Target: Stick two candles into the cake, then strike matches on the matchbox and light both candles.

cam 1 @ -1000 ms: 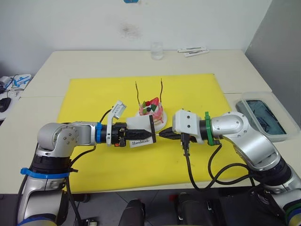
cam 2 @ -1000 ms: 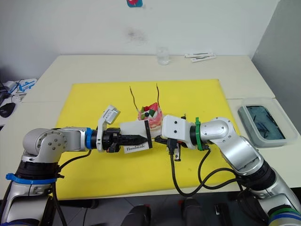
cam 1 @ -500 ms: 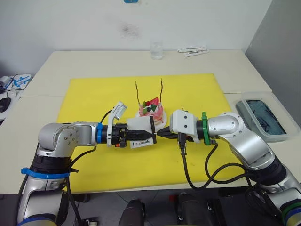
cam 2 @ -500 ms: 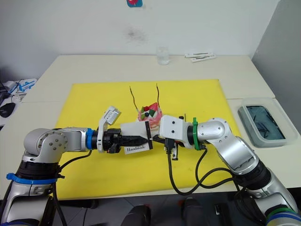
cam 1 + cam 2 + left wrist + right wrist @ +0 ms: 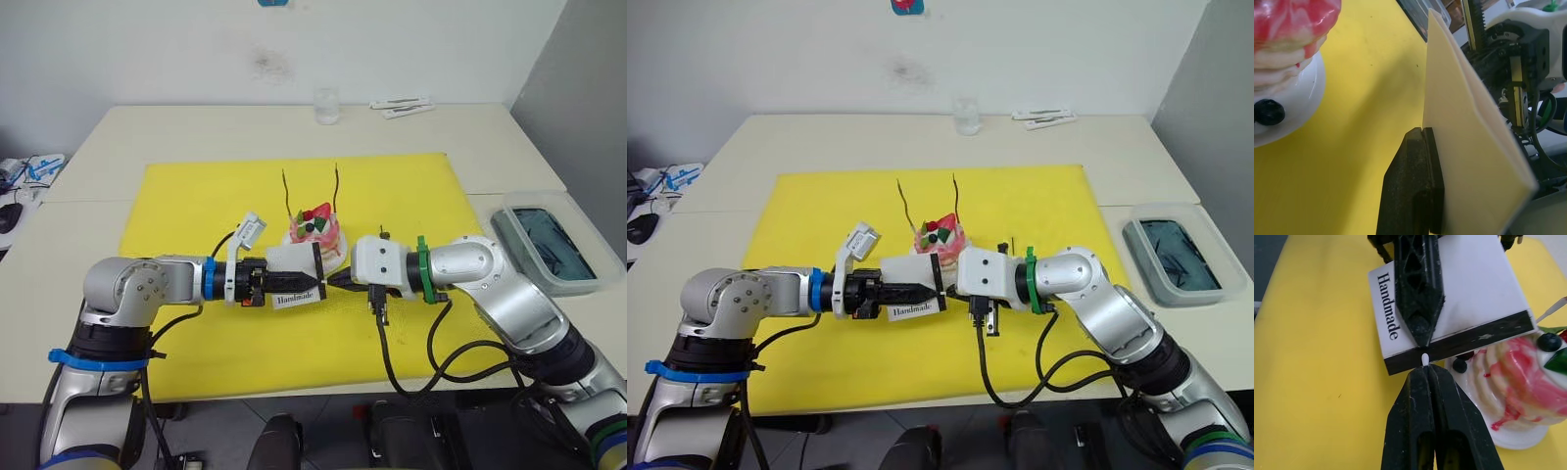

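Moved in since a second ago: right gripper (image 5: 1426, 368), now at matchbox (image 5: 1464, 289) strip | clamped on match (image 5: 1424, 359), pale tip touching strip | left gripper (image 5: 1415, 142) gripping matchbox, beside cake (image 5: 315, 230) | candles (image 5: 287, 191) standing in cake | risk: snapped match or box pivoting under sideways push.

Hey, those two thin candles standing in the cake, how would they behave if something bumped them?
The candles look very thin, long and wavy, so they would probably bend or snap easily. They stand upright in the cake with most of their length exposed, so a sideways push would likely tilt them. They probably weigh almost nothing.
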### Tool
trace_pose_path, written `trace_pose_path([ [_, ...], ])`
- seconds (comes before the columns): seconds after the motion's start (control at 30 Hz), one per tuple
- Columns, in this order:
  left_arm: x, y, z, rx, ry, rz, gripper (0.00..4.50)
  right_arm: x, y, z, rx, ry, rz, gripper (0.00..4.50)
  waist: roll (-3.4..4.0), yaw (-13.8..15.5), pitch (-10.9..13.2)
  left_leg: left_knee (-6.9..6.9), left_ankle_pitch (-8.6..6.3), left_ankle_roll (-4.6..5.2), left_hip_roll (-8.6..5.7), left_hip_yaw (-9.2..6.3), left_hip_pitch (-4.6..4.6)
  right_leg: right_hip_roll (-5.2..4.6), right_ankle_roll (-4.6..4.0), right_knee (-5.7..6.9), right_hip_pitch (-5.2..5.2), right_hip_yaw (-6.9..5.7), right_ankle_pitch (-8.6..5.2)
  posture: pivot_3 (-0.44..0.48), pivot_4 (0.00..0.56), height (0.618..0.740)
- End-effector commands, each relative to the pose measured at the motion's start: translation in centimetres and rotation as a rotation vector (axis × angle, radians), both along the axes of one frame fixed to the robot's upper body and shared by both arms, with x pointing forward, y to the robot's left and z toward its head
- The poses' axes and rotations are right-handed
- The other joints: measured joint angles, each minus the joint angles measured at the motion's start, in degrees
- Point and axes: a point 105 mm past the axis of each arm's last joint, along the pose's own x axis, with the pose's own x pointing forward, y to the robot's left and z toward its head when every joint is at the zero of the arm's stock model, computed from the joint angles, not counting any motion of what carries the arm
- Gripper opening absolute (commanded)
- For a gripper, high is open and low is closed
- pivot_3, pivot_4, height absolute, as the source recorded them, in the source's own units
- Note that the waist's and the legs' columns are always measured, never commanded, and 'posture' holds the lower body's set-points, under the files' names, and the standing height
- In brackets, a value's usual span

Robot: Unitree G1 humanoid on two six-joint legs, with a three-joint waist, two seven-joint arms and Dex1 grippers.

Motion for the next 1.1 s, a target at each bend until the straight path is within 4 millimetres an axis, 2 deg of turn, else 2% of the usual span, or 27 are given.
trace_pose_path([
  [0.03, 0.7, 0.1, 3.1, -0.083, -0.095, 0.009, 0.0, -2.6, -1.5, -4.5, -0.182, 0.094, 0.089, 0.04, -0.08, 0.6, 0.0, 0.0, 0.0, 0.0, 0.0, -0.03, 0.0, 0.0, 0.0, -0.02, 0.02, -0.03, 0.0, 0.0, 0.15, 0.74],
  [0.07, 0.8, 0.1, 3.2, -0.082, -0.099, 0.013, 0.0, -2.9, -1.9, -4.9, -0.203, 0.1, 0.099, 0.04, -0.08, 0.7, 0.0, 0.0, 0.0, 0.0, -0.01, -0.07, -0.04, 0.0, 0.0, -0.07, 0.02, -0.08, -0.01, 0.0, 0.15, 0.74],
  [0.23, 0.8, 1.1, 3.3, -0.06, -0.094, 0.041, 0.0, -2.2, -1.3, -1.2, -0.094, 0.061, 0.068, 0.04, -0.04, -0.2, 0.0, 0.01, 0.0, 0.0, -0.02, 0.09, 0.03, -0.05, 0.04, -0.07, 0.01, 0.04, 0.02, 0.0, 0.15, 0.74],
  [0.37, 0.1, 1.4, 2.8, -0.03, -0.088, 0.035, 0.0, -1.9, -1.3, 0.7, -0.024, 0.071, 0.036, 0.04, -0.04, -0.3, 0.0, 0.0, 0.0, 0.0, 0.01, -0.04, 0.04, 0.0, 0.0, 0.03, 0.0, -0.03, 0.0, 0.0, 0.15, 0.74],
  [0.67, -0.7, 2.4, 2.2, -0.002, -0.077, 0.055, 0.0, -1.1, -2.3, 2.5, 0.042, 0.098, -0.037, 0.04, -0.04, -0.1, 0.0, -0.01, 0.0, 0.0, -0.02, -0.02, -0.01, -0.03, -0.01, -0.02, 0.0, -0.03, -0.01, 0.0, 0.15, 0.74],
  [1.1, -0.8, 2.6, 1.7, 0.027, -0.076, 0.059, 0.0, -0.8, -1.6, 3.6, 0.098, 0.083, -0.046, 0.04, -0.04, -0.1, 0.0, 0.0, 0.0, 0.0, -0.01, -0.01, 0.0, -0.03, -0.01, -0.01, -0.01, -0.02, -0.01, 0.0, 0.15, 0.74],
])
